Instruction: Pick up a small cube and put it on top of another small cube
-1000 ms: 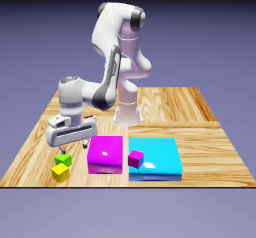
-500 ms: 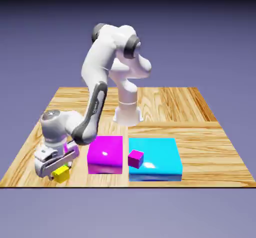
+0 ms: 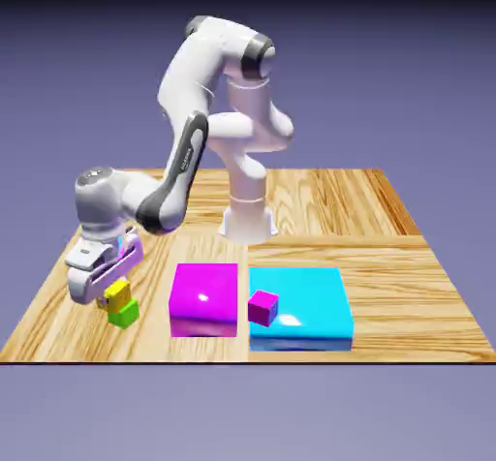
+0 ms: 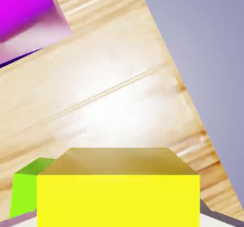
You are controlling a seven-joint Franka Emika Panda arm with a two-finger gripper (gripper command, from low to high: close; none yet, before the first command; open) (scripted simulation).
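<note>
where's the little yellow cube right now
The yellow cube is in the gripper, at the exterior view's left, just above the lime-green cube.

A simulated lab: rendered robot arm (image 3: pixel 192 149), plain backdrop.

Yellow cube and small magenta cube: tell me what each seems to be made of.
The yellow cube looks like plain matte plastic or painted wood: flat, even color, no grain. The small magenta cube might be the same; its faces differ only in shade and show no bright glare, though it is too small to be sure.
</note>
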